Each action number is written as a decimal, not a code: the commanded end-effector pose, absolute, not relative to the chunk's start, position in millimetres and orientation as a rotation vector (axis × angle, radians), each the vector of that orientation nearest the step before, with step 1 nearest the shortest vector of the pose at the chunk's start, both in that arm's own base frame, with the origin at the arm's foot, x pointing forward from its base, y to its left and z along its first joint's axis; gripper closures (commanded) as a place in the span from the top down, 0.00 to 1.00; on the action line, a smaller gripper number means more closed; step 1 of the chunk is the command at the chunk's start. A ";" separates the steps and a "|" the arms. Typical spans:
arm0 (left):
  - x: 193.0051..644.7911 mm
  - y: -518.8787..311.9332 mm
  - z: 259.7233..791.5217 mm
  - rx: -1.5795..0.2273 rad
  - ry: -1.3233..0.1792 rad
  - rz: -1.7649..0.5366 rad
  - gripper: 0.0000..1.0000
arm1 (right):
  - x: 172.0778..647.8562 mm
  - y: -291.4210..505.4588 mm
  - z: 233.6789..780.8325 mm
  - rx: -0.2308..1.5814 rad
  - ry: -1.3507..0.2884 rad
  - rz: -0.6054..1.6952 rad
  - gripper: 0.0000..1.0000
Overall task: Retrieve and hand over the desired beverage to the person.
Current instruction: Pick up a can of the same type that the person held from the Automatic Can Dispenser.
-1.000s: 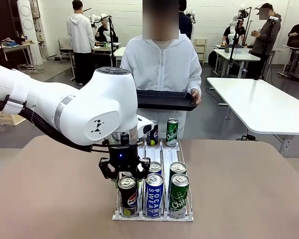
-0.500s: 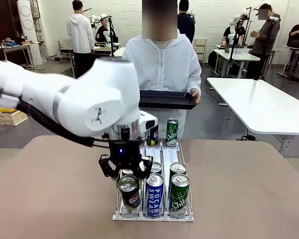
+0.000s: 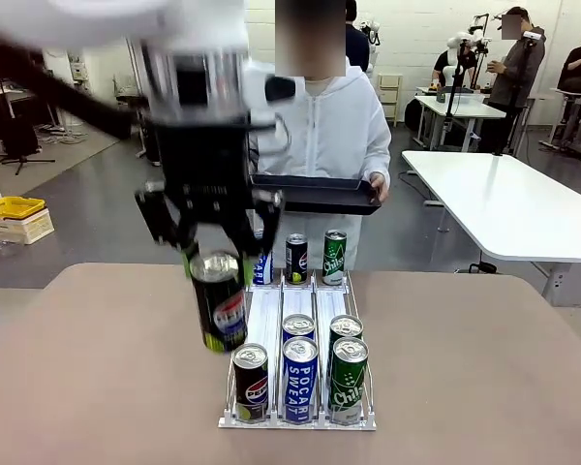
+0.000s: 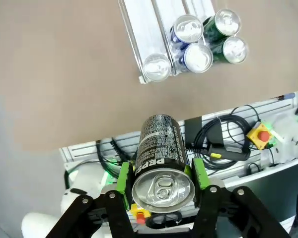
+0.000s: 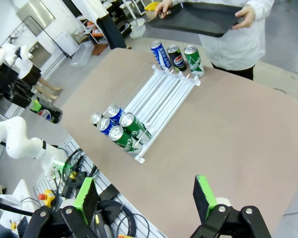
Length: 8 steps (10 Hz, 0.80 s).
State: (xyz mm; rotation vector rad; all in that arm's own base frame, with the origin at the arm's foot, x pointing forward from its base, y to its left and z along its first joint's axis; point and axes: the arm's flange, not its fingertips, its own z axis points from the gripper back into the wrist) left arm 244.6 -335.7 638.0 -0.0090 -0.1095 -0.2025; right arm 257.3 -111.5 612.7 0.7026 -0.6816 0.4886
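Two green pads (image 4: pixel 123 174) of the left hand (image 3: pixel 216 254) clamp the Pepsi can (image 3: pixel 220 302), held off the table (image 3: pixel 465 368).

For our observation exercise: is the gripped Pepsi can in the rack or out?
Out: the left arm's fingers hold the Pepsi can in the air, clear of the rack.

Pepsi cans: three were counted. The held Pepsi can (image 3: pixel 219 312) sat in the left claw (image 4: pixel 161 176), the near Pepsi can (image 3: pixel 251 385) stood just below it, and the far Pepsi can (image 3: pixel 296 258) stood beyond it.
Pocari Sweat cans (image 3: pixel 300 380): three stood, two lower and right of that claw, one beyond it.
Green cans (image 3: pixel 348 380): three stood, two farther right, one beyond.
Rack (image 3: pixel 267 320): one, with three lanes.
Tray (image 3: pixel 320 194): one, beyond the claw.
Person (image 3: pixel 320 126): one stood at the tray.
Claws: two, counting the right claw (image 5: pixel 145 198).
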 end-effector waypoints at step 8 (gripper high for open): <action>362.5 -345.7 670.8 -0.028 -0.103 -0.593 0.00 | 257.5 -111.2 612.2 0.725 -0.699 0.502 1.00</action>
